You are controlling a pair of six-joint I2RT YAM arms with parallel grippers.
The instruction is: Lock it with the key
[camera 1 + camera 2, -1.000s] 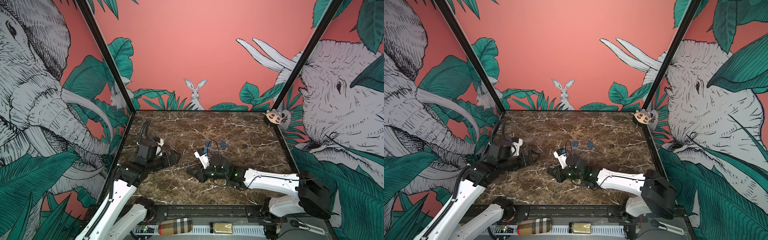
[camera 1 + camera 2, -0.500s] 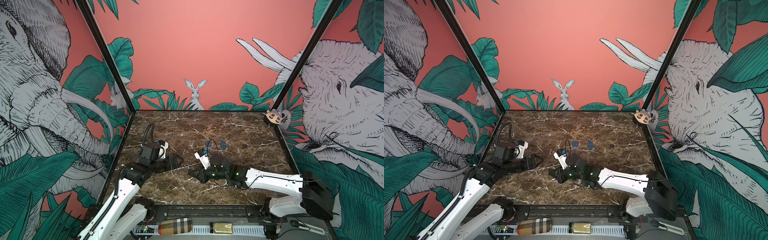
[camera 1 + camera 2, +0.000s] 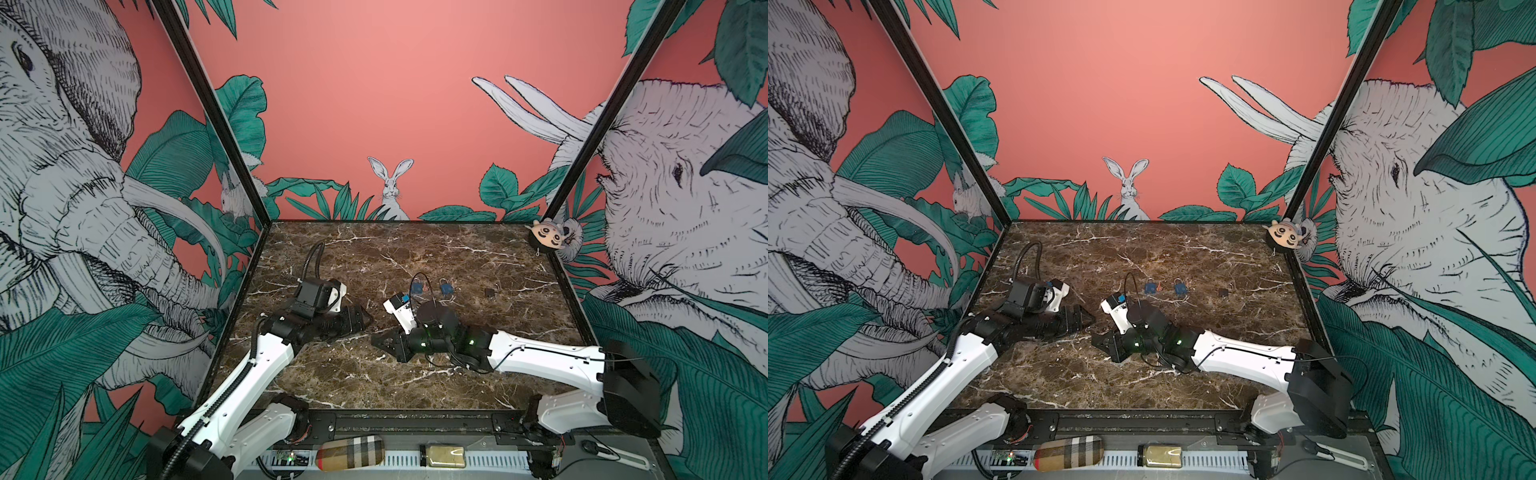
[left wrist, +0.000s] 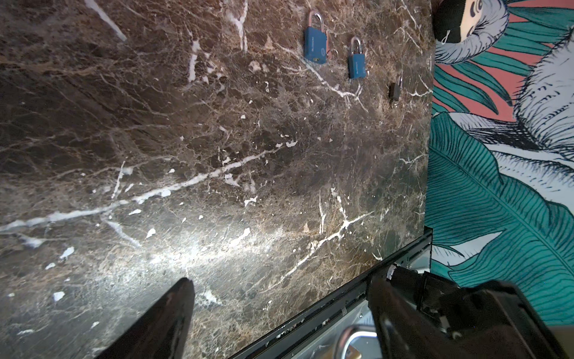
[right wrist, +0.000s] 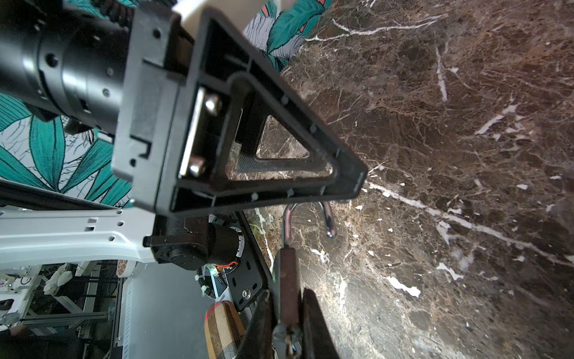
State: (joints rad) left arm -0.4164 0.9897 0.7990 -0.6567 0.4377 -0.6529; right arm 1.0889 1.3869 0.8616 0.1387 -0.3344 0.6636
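The right gripper [image 5: 287,293] clamps a brown padlock [image 5: 287,267], shackle open; the left gripper [image 4: 285,276] is spread wide nearby.

The tabletop [image 4: 217,155] is polished brown marble with white veins — glossy, throwing glare. On it, two blue padlocks [image 4: 315,49] have smooth painted bodies and shiny metal shackles. The brown padlock [image 5: 289,273] has a dull body — its shackle [image 5: 328,219] is mirror-bright chrome. Off the tabletop's front edge, a plaid case [image 5: 223,326] looks like woven cloth.
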